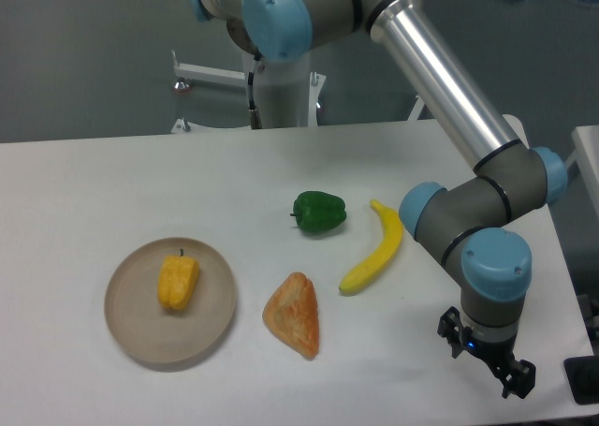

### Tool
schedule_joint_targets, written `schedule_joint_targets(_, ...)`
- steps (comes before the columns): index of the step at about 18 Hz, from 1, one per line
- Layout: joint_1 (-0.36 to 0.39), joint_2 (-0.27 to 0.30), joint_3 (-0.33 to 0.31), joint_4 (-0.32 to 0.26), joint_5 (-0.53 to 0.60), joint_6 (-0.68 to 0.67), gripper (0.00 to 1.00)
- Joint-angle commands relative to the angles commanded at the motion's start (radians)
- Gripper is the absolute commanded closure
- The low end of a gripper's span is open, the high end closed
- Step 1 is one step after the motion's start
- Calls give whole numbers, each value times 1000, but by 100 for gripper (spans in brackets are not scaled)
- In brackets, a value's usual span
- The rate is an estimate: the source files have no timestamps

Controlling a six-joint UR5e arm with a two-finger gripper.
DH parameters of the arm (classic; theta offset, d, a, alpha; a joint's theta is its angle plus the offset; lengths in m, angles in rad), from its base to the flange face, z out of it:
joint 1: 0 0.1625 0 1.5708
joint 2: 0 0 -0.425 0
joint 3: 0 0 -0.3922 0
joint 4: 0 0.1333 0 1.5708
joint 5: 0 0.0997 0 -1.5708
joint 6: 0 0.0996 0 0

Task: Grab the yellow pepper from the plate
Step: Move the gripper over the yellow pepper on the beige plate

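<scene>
Camera view: small blocky yellow-orange bell pepper [178,282] lies on the round beige-tan plate [126,328] at the white table's [84,192] left front. Nearby sit an orange triangular wedge [294,315], a curved yellow banana [374,247] and a green pepper [319,212]. Far right, the black two-finger gripper [487,356] holds nothing; it is wide open.

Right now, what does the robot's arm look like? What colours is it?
The arm is a shiny silver tube with fat grey joints, each capped with a light blue round cover. At its end sits a small black gripper with a tiny blue light just above it. A black cable hangs at its base.
</scene>
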Motion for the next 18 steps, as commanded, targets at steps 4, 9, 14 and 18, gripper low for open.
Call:
schedule_joint_targets(4, -3, 5, -3, -2, 0, -6, 0)
schedule_joint_targets(9, -5, 99, -101, -9, 3, -98, 0)
schedule_joint_targets(14, -5, 274, -293, -11, 2, -284, 0)
schedule_joint_targets(18, -47, 359, -368, -96, -11, -426, 0)
